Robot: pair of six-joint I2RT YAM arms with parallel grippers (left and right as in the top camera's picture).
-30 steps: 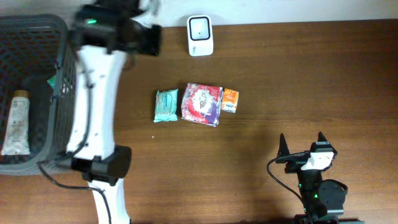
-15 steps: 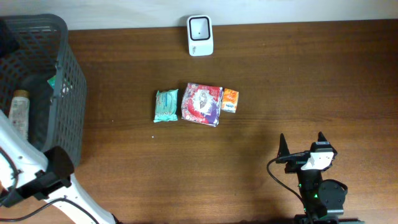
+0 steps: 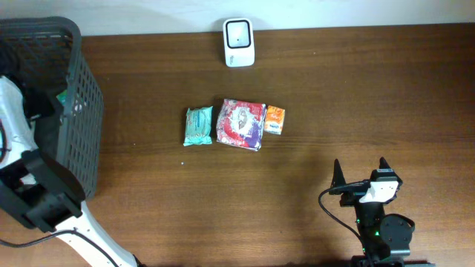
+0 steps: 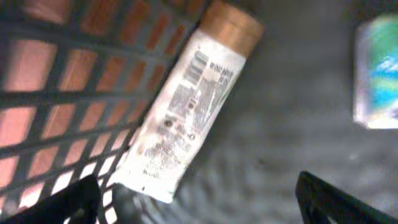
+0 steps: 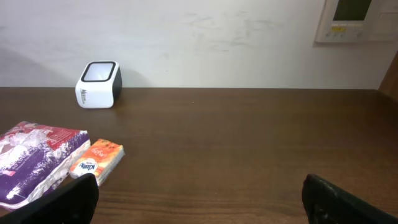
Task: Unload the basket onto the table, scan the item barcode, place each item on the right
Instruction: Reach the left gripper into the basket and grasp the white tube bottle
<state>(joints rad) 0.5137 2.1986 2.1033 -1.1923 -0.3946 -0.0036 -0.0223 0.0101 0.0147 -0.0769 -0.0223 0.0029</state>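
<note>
Grey basket [image 3: 84, 104] holds one tube [image 4: 186, 106], maybe one packet [image 4: 379, 74].

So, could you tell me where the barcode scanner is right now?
In the overhead view the white scanner stands at the far edge of the table, just beyond the red-and-purple packet.

Wood tbl [image 3: 371, 89]; wall panel [image 5: 354, 20], poss. thermostat

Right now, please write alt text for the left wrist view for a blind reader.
A white tube with a copper cap lies diagonally in a dark mesh basket, its printed side up. A green-and-blue packet shows at the right edge, and the open left claw frames the bottom corners.
</note>
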